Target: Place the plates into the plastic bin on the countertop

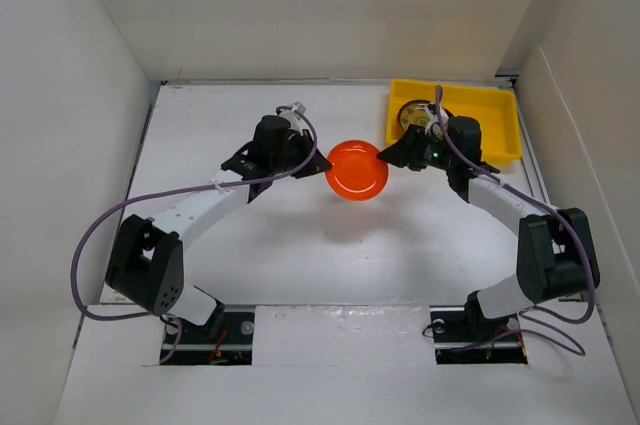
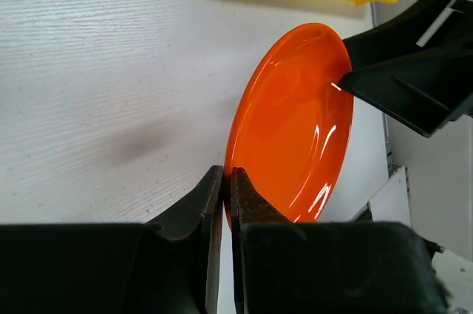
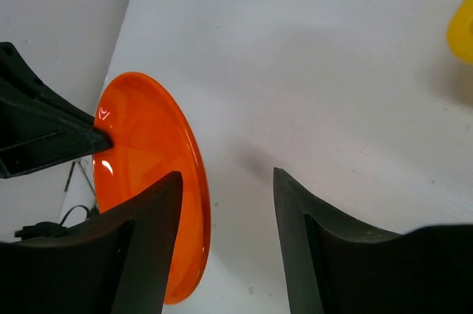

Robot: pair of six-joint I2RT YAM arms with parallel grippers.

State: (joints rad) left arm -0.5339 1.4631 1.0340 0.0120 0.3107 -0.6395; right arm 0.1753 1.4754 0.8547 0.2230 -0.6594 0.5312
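- Left pincer [image 1: 322, 167] is clamped tight on the left rim of the orange plate [image 1: 357, 171], holding it tilted above the table [image 1: 260, 245] at frame centre.
- Right pincer [image 1: 388, 157] stands partly open at the plate's right rim, gripping nothing, with one finger at the plate's face.
- Yellow plastic bin [image 1: 480, 95] sits upper right, with a patterned plate [image 1: 408, 113] inside.

- A white back wall [image 1: 320, 5] rises beyond the left gripper [image 1: 322, 167] and the right gripper [image 1: 385, 157].
- A white left side wall [image 1: 70, 95] stands well outward of the left gripper.
- A white right side wall [image 1: 590, 115] stands outward of the right gripper.
- The countertop [image 1: 300, 255] beneath both grippers is flat, white and faintly grained.
- Even light leaves a soft grey shadow [image 1: 345, 230] on it, below the gap between the grippers.
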